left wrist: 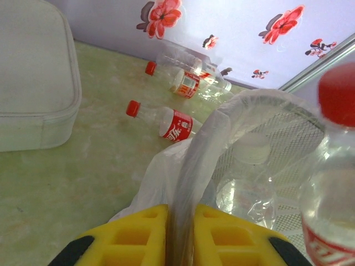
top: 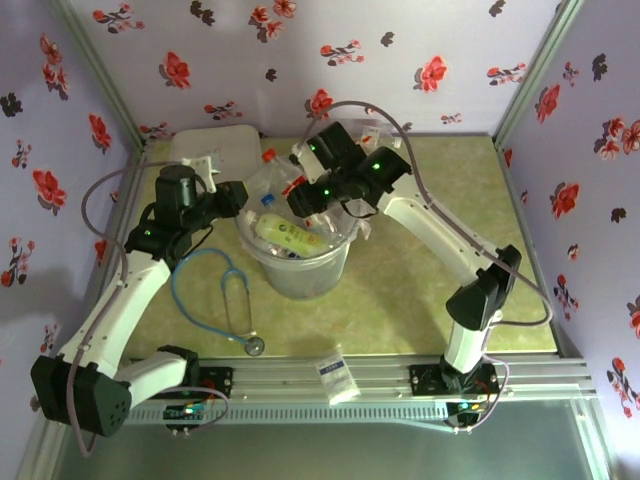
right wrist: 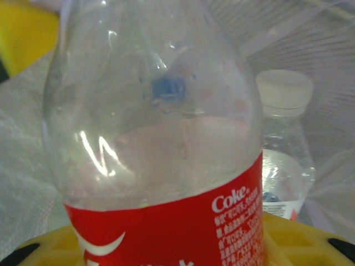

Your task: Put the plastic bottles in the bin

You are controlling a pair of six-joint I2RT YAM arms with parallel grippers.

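Left gripper pinches bin rim, jaws tight on it, likely to steady bin and hold bag open. Right gripper clamps Coke bottle, poised over bin mouth for drop. Loose bottles lie on table behind.

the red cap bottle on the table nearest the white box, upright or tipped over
Tipped over: the bottle lies on its side on the table, red cap toward the white box.
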